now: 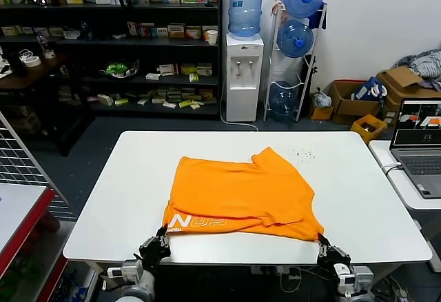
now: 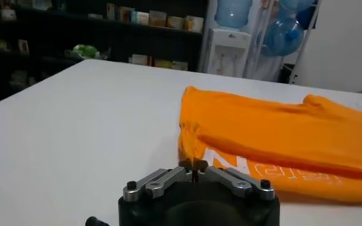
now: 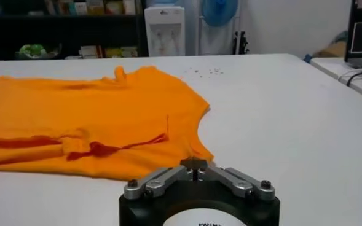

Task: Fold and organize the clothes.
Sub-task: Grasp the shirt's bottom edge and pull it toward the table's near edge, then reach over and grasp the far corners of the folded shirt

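Orange T-shirt (image 1: 241, 195): lies near the front edge of the white worktop (image 1: 124, 198), partly folded, upper layer doubled over the lower one. White lettering (image 1: 200, 223) visible on the lower layer, toward the front left corner. 1 sleeve pokes out at the far side. Edges not yet square, several wrinkles across the top layer.

Left gripper (image 1: 157, 245): at the front left corner of the T-shirt, at the worktop's front edge. Jaws closed together on a small pinch of the orange hem, seen clearly in the left wrist view (image 2: 193, 164), where the cloth rises into the tips.

Right gripper (image 1: 331, 252): at the front right corner of the T-shirt. Jaws closed fully; in the right wrist view (image 3: 193, 164) the tips meet just at the corner of the cloth, probably with a thin pinch of fabric, though hard to confirm.

Progress, as a judgement: 1 fold seems already done, both front corners now taken. Left to do: probably carry the front edge over to the far side, then flatten and square the packet, so about half of the work remains.

Farther off: laptop (image 1: 420, 143) on a side table at the right, water dispenser (image 1: 244, 74) and shelves (image 1: 110, 40) behind.
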Action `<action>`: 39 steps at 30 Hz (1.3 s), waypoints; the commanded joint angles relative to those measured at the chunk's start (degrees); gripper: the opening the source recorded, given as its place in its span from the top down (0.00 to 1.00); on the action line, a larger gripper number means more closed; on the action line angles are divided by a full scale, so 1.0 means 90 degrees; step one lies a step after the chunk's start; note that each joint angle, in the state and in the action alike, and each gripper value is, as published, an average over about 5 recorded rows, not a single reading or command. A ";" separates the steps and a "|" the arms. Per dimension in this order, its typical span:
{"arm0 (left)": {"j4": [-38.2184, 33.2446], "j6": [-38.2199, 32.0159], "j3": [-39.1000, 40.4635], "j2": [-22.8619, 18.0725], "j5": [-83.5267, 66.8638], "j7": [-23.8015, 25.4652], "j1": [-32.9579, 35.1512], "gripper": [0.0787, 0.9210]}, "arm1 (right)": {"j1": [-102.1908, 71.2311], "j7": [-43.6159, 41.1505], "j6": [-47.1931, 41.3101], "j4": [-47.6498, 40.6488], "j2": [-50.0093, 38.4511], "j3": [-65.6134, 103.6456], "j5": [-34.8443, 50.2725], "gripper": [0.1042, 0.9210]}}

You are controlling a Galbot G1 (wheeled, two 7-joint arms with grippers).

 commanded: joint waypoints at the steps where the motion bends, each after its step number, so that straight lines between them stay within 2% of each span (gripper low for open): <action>1: -0.1081 0.0041 -0.0145 0.0432 -0.0250 -0.0244 0.1117 0.97 | -0.1158 0.0083 0.0021 0.0639 -0.0069 0.0153 0.0046 0.98; 7: -0.1102 0.0011 -0.0225 0.0509 -0.0253 -0.0282 0.1517 0.97 | -0.1385 0.0053 0.0062 0.0592 -0.0088 0.0218 0.0030 0.98; 14: -0.1041 0.0004 -0.0267 0.0463 -0.0243 -0.0222 0.1584 0.95 | -0.1178 0.0002 0.0109 0.0459 -0.0069 0.0206 -0.0209 0.96; 19: -0.1376 0.0012 -0.0593 0.0563 -0.0262 -0.0139 0.1460 0.80 | -0.1131 -0.0110 0.0279 0.0777 -0.0301 0.0620 -0.0306 0.81; 23: -0.1764 0.0046 -0.0937 0.0837 -0.0471 -0.0105 0.1067 0.67 | -0.0953 -0.0217 0.0216 0.1299 -0.0789 0.1007 0.0008 0.67; 26: -0.1620 0.0047 -0.0957 0.1086 -0.0731 -0.0018 0.0279 0.57 | -0.0177 -0.0153 -0.0087 0.1383 -0.1253 0.0955 0.0508 0.57; 29: -0.0885 0.0070 -0.0566 0.1144 -0.1047 0.0065 -0.1054 0.46 | 0.1475 0.0052 -0.0552 0.0850 -0.1544 0.0317 0.0955 0.46; 34: 0.1134 0.0344 0.0497 0.0801 -0.1850 0.0074 -0.3314 0.29 | 0.4473 0.0426 -0.1074 -0.1087 -0.1199 -0.1324 0.1422 0.28; 39: 0.3065 0.0748 0.1276 0.0447 -0.2174 0.0273 -0.4722 0.15 | 0.6308 0.0483 -0.1267 -0.3178 -0.0393 -0.2453 0.1394 0.14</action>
